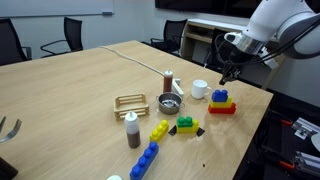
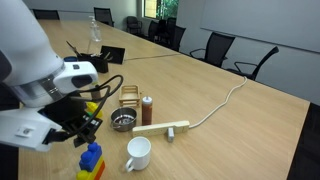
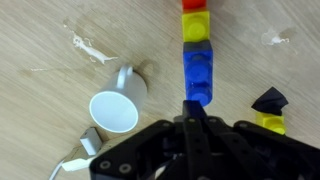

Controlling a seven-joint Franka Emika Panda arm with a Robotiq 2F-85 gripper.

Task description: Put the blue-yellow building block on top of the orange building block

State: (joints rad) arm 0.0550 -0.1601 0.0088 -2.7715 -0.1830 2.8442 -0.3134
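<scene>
Gripper point(image 3: 192, 108) — above blue-yellow building block point(image 3: 197, 62)

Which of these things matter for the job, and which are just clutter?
Job: blue-yellow studded plastic brick; red-orange studded plastic brick; gripper.
Lying about: white cup; metal pot; green plastic brick; all-yellow plastic brick; long blue plastic brick; brown bottle; wooden rack.

Wooden table point(image 1: 70, 90), white mug point(image 1: 199, 89), orange brick point(image 1: 222, 110) at its four o'clock, green brick point(image 1: 186, 124) at six, yellow brick point(image 1: 159, 130) at seven

No text, label, brand, number or sign can be read in any view
</scene>
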